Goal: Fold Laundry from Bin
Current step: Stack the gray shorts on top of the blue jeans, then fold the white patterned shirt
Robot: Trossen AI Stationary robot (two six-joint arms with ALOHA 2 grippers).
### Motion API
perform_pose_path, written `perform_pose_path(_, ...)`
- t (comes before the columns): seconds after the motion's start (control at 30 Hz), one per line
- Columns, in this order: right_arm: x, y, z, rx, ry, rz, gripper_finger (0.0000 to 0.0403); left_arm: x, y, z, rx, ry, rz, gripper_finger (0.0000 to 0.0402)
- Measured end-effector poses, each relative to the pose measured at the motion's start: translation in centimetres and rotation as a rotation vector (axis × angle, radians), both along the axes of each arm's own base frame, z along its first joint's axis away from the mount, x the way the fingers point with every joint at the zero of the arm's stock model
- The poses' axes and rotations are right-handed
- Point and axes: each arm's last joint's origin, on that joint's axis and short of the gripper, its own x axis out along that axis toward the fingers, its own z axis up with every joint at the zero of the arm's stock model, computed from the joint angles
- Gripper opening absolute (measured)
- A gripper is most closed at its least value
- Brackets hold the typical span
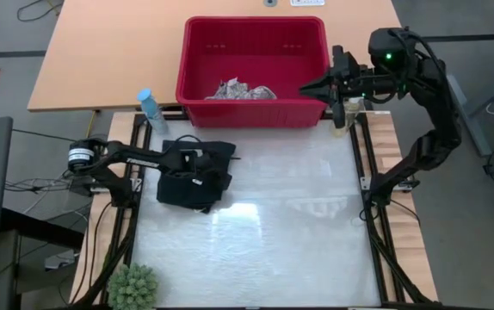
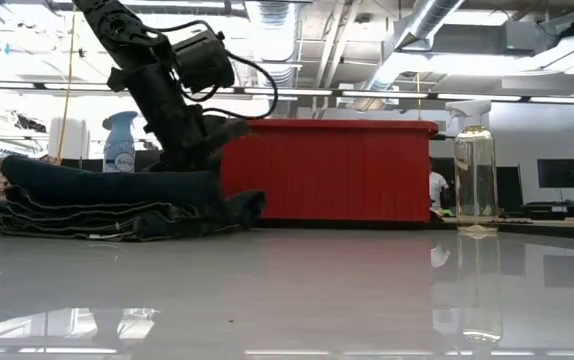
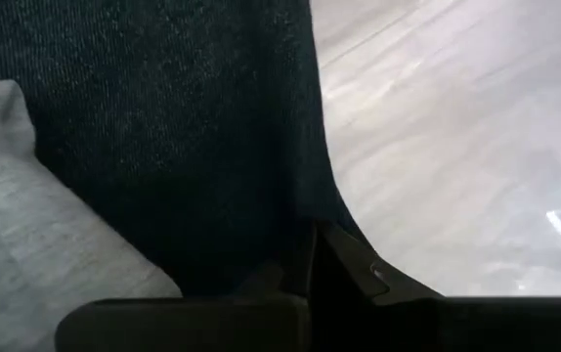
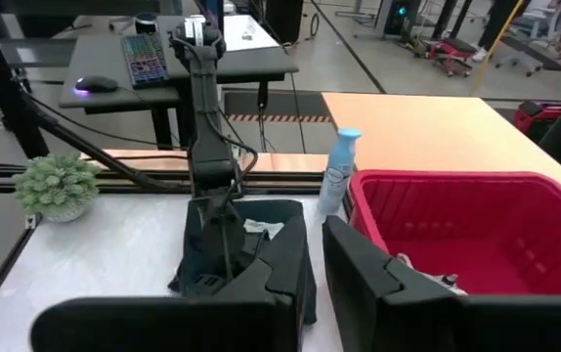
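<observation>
The dark trousers (image 1: 194, 176) lie folded in a thick stack at the left of the white tabletop, their layers showing in the low view (image 2: 107, 200). My left gripper (image 1: 197, 164) is shut and down on that stack. The left wrist view shows a grey cloth (image 3: 46, 235) beside the dark fabric. The red bin (image 1: 256, 108) stands at the far edge, and a white leaf-print cloth (image 1: 240, 90) lies on its floor. My right gripper (image 1: 309, 88) hangs high beside the bin's right rim. Its fingers are a narrow gap apart with nothing between them. My left gripper comes down at a slant from the table's left, and its shut fingertips (image 3: 334, 259) meet the dark cloth of the trousers (image 3: 212, 166) on top of the stack. I cannot tell whether a layer is caught between them. The stack lies flat on the table.
A blue spray bottle (image 1: 150, 110) stands at the far left of the tabletop and a clear one (image 2: 475, 165) at the far right, by the bin's corner. A small green plant (image 1: 133, 287) sits at the near left. The white tabletop (image 1: 281, 224) is bare at the middle and right.
</observation>
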Motion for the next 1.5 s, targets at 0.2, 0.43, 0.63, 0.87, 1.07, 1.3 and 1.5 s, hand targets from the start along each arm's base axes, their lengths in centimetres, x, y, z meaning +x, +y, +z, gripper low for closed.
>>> perform_pose_path(0.2,0.0,0.0,0.0,0.000,0.002,-0.001,0.0065,-1.3,0.0,-0.7,-0.023,0.104,0.045,0.0000)
perform_pose_path(0.43,0.0,0.0,-0.1,0.005,0.011,-0.001,0.0065,-5.0,0.3,-0.2,-0.041,0.131,0.163,0.0000)
perform_pose_path(0.63,0.1,0.0,-0.3,0.026,0.019,-0.006,0.0065,-8.0,0.3,0.6,-0.017,0.093,0.165,0.0000)
perform_pose_path(0.87,0.2,-0.1,-0.1,0.003,0.005,0.003,0.0065,-8.9,0.2,3.1,0.027,-0.012,0.139,0.0006)
perform_pose_path(1.07,0.2,-0.1,-0.1,-0.002,0.006,0.005,0.0065,-9.8,-0.2,5.1,0.036,-0.110,0.117,0.0067)
perform_pose_path(1.3,1.9,-2.1,-1.1,-0.034,0.072,-0.155,0.0067,-10.2,-0.4,8.9,0.014,-0.476,0.073,0.0166)
perform_pose_path(1.5,7.1,-7.6,-4.1,-0.043,0.143,-0.244,0.0101,-12.1,-0.5,14.5,0.241,-0.910,0.072,0.0198)
